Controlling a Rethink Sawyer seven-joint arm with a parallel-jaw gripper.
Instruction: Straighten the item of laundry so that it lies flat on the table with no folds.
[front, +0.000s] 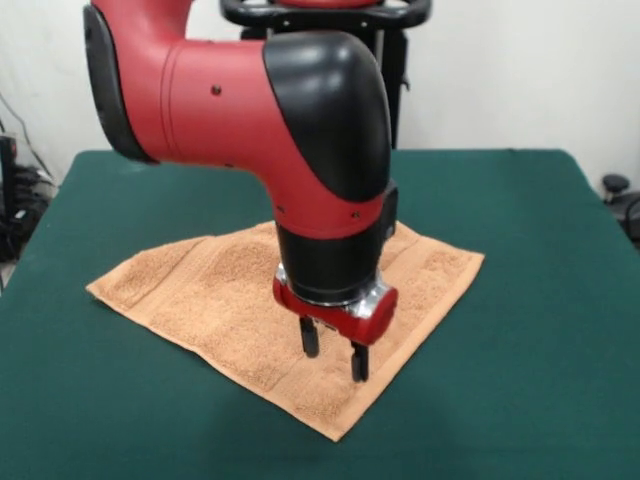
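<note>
Front view: arm (300, 130) hides the towel's (200, 290) middle; gripper (334, 352) spread, empty, above it.

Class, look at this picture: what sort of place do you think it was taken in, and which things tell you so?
Probably a robotics lab or test room: a red and black robot arm works over a green cloth-covered table holding only a peach towel, against a plain white wall.

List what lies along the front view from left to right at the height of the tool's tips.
Bare green table → orange towel → the tool, fingers apart, over the towel's near part → a strip of the towel along its near right edge → bare table again out to the right edge.
</note>
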